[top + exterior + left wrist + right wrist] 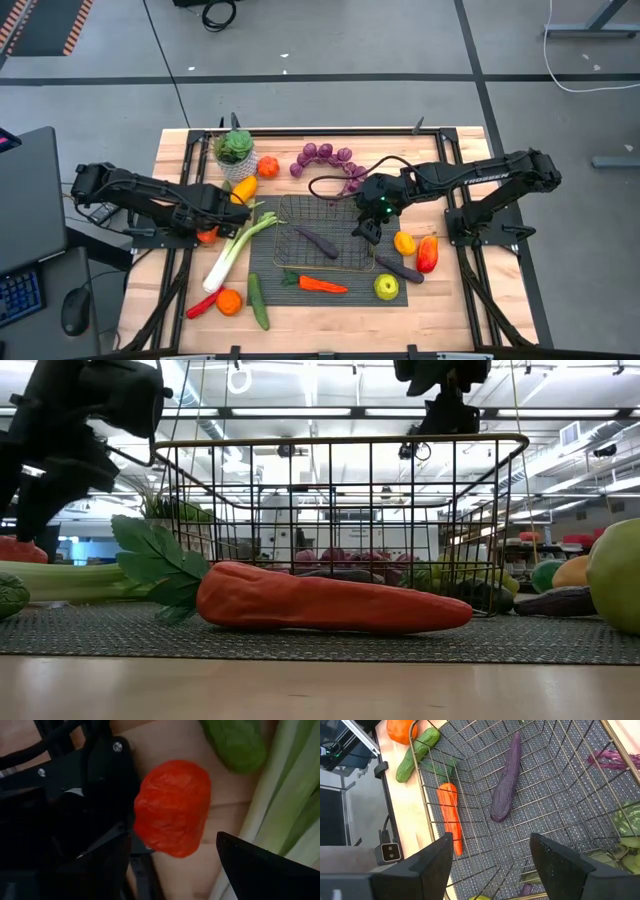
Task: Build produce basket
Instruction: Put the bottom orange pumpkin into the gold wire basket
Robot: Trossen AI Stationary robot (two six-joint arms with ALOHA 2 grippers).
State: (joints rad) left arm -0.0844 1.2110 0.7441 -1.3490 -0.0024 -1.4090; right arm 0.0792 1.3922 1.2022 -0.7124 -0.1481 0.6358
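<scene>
Looking from the near edge of the table, we saw an orange carrot [318, 284] lying on the dark ribbed mat [265, 255] just in front of the wire basket [322, 267], outside its wall. Near it lay a cucumber [258, 301], an orange [229, 301] and a green apple [386, 287]. Farther back, the basket sat on the mat and held one purple eggplant [506, 782] flat on its mesh floor; a second eggplant [399, 268] lay outside it, beside the apple. A leek [233, 252] stretched across the mat's left edge.

We found the left gripper [207, 233] low over the table to the left of the leek, its fingers spread on either side of a red pepper [172, 807]; we could not tell whether they touched it. The right gripper [364, 231] hovered at the basket's right rim, fingers spread and holding nothing. Just right of it lay a small yellow-orange fruit [404, 242] and a red-and-yellow pepper [427, 253].

Along the far side we saw a string of purple onions [327, 155], a small orange-red vegetable and a potted succulent [234, 150]. On the right arm we read white lettering, "TROSSEN" [484, 177].
</scene>
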